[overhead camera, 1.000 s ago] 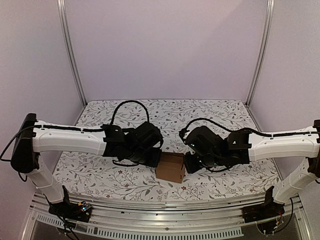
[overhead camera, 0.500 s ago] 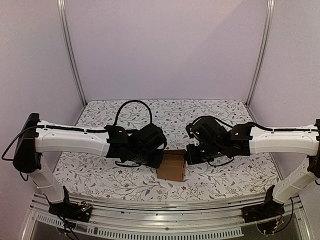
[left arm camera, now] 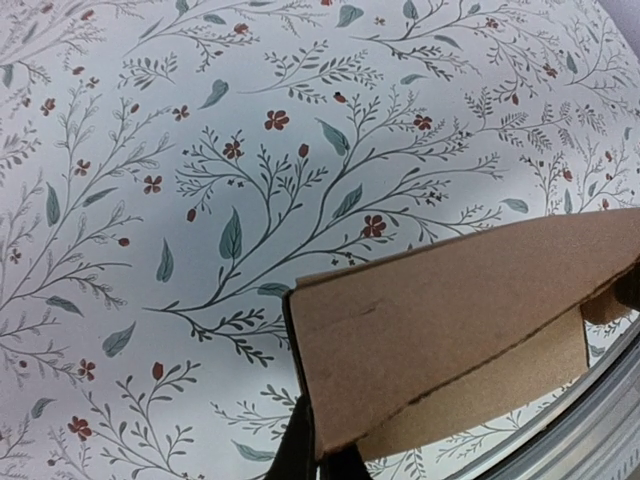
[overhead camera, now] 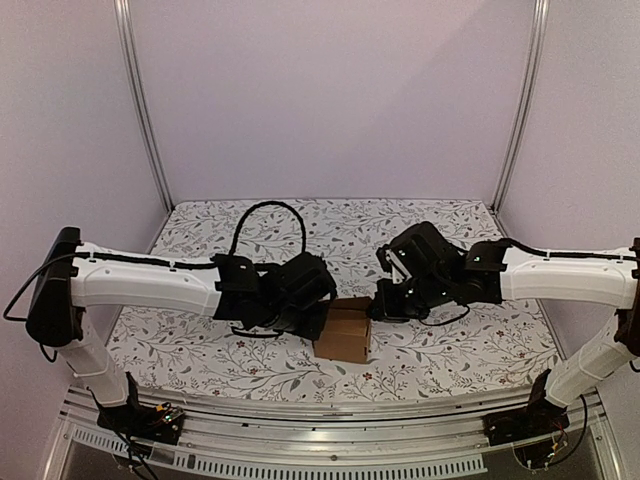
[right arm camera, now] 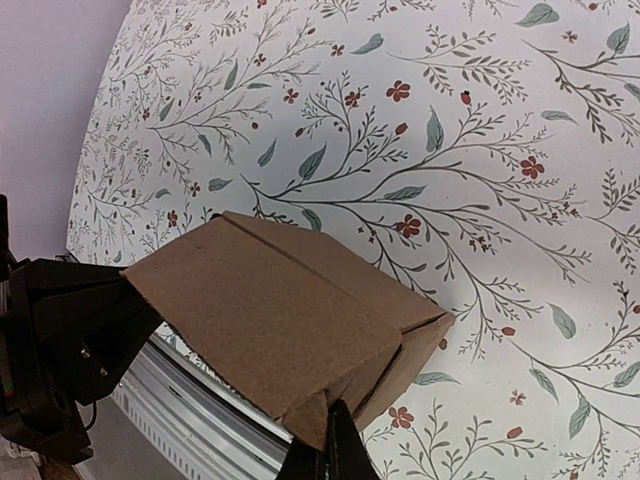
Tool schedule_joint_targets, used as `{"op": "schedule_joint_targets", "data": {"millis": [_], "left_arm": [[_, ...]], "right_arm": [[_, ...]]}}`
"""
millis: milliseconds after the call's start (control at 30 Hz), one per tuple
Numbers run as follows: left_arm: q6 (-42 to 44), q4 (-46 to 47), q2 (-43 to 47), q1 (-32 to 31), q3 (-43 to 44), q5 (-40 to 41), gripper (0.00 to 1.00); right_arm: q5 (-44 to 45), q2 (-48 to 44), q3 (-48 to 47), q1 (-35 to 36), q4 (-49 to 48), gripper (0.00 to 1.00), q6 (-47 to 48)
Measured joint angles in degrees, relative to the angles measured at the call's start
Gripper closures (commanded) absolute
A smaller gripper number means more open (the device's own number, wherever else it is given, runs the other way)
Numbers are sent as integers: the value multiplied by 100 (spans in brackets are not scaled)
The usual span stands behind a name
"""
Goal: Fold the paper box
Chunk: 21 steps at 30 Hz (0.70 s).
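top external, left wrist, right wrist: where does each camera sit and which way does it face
Top external: above and behind the bases, facing forward and down over the table; the left arm and right arm meet at the paper box.
Left wrist: on that arm, facing down past the left tool to the box's edge.
Right wrist: likewise past the right tool; the left arm's black end shows too.
Shared: both wrist views see the box and table.
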State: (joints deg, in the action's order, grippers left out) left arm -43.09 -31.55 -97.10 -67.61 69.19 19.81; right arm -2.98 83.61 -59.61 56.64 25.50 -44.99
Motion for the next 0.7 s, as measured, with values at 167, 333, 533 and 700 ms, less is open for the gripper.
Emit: {"op": "schedule_joint_targets", "data": {"millis": [167, 333, 533, 700], "left_arm": [[2, -2, -4, -22, 0, 35, 100], [17, -2, -7, -26, 0, 42, 100], [20, 22, -15, -33, 0, 33, 100], [20, 31, -42, -42, 24, 39, 100]], "right_arm": [[-188, 0, 0, -101, -22, 100, -136], [-249, 0, 17, -122, -35, 100, -166], [-267, -90, 278, -120, -267, 100, -76], [-153, -138, 533, -52, -535, 100, -20]]}}
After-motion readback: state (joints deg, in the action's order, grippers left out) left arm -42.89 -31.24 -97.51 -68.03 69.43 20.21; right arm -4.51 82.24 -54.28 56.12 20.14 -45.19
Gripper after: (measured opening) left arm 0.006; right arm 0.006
